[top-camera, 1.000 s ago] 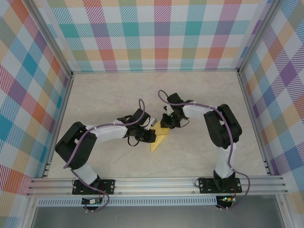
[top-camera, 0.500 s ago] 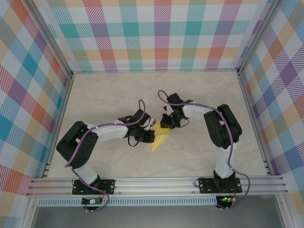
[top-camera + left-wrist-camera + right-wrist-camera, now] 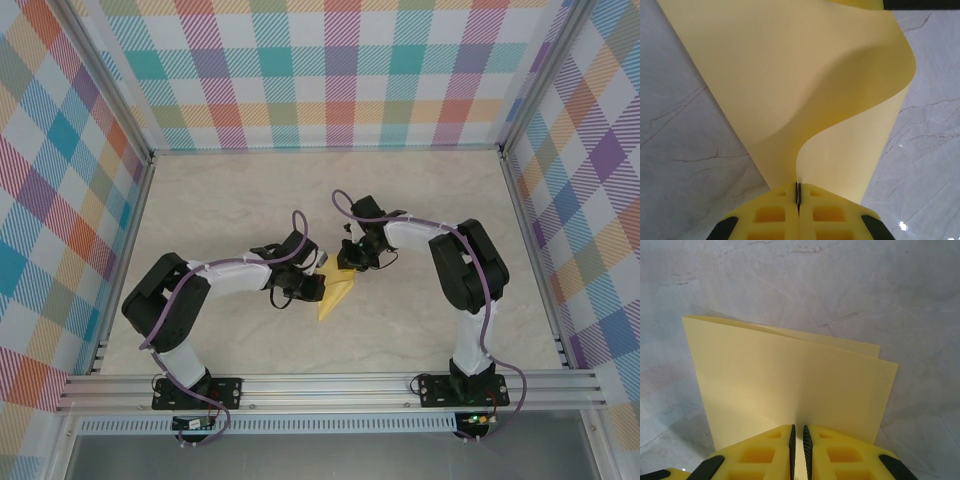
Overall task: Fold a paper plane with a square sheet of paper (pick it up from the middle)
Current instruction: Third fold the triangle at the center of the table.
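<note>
1. The left arm (image 3: 230, 272) has crept slightly rightward in the last second, so the fold is judged barely advanced.
2. The thin yellow square sheet of paper (image 3: 336, 296), doubled and bowed, lies mid-table between the grippers.
3. The left gripper (image 3: 798, 192) pinches an edge of it, and the right gripper (image 3: 798, 432) is slightly open over it.
4. On the pale marbled table (image 3: 250, 200), the only hindrance is how closely the grippers are set.

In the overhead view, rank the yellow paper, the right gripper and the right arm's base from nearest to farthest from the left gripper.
1. Yellow paper: pinched in the left gripper, just to its right.
2. Right gripper: at the paper's far end, to the right and a little farther back.
3. Right arm's base: low in the picture, far right.
</note>
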Tool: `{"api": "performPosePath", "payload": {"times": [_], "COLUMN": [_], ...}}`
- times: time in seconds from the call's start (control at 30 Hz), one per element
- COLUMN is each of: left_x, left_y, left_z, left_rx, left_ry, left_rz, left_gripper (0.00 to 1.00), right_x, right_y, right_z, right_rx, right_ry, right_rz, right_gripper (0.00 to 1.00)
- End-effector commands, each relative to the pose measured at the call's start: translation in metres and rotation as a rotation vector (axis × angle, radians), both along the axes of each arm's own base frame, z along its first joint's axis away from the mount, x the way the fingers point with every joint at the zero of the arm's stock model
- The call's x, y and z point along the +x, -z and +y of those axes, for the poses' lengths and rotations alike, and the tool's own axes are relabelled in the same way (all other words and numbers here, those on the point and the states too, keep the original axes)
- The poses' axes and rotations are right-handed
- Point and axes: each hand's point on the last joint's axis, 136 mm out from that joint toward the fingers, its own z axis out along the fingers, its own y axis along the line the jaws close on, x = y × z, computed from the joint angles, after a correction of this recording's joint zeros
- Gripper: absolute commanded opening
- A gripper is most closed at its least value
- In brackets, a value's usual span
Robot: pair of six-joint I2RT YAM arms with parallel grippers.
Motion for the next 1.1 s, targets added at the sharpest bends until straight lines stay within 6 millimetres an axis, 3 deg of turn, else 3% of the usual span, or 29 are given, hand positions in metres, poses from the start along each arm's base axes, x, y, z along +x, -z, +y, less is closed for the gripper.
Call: {"api": "performPosePath", "payload": {"times": [0.0, 0.5, 1.07], "left_x": [0.008, 0.013, 0.002], "left_y": [-0.002, -0.003, 0.02], "left_z": [-0.001, 0.001, 0.003], "left_rx": [0.003, 0.01, 0.018], "left_ry": [0.006, -0.012, 0.002], "left_rz": [-0.013, -0.037, 0.023], "left_gripper": [0.03, 0.03, 0.04], "right_x": [-0.017, -0.018, -0.018], "right_y": [0.017, 0.018, 0.016], "right_z": [-0.013, -0.013, -0.01], "right_rx": [-0.087, -0.091, -0.081], "right_ry": [-0.004, -0.002, -0.003], "right_rz": [0.063, 0.067, 0.068], "right_gripper": [0.16, 0.16, 0.18]}}
